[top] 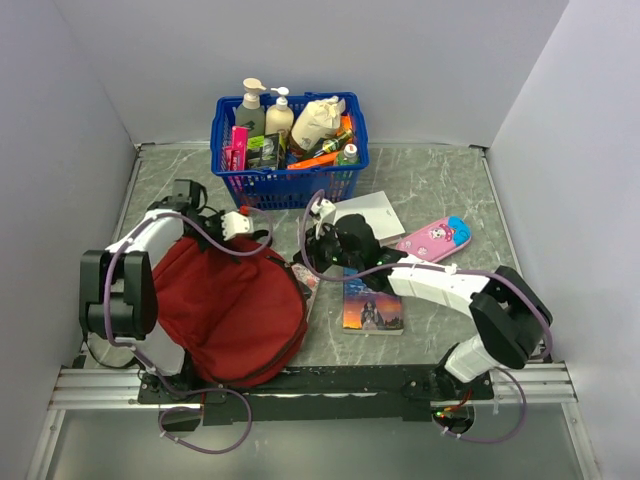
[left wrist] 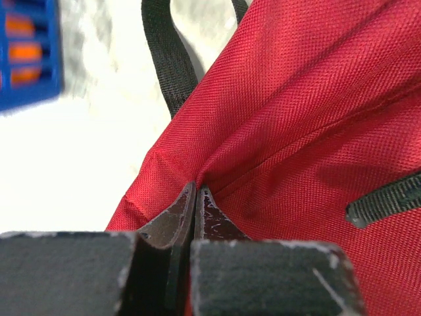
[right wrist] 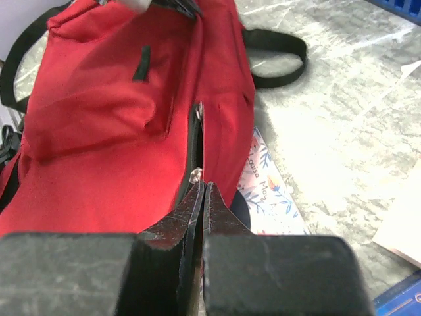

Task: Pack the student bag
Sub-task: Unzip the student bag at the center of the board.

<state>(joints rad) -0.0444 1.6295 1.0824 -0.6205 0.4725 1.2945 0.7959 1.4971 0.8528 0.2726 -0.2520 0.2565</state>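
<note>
Sagging softly, the student bag (top: 230,305) is pinched by the left pincer (left wrist: 196,187) at a fold, the right pincer (right wrist: 202,185) clenched at its zipper (right wrist: 191,151).

Cursive lettering on the floral book (right wrist: 266,184), which lies partly under the right edge of the red bag (right wrist: 118,131), reads roughly "Louisa M…", with the rest running out of sight. At the far side, the labels on the bottles (top: 262,112) in the blue basket (top: 290,185) are too small to read. So is any print on the illustrated book (top: 372,305) and the pink case (top: 433,238) to the right.
</note>
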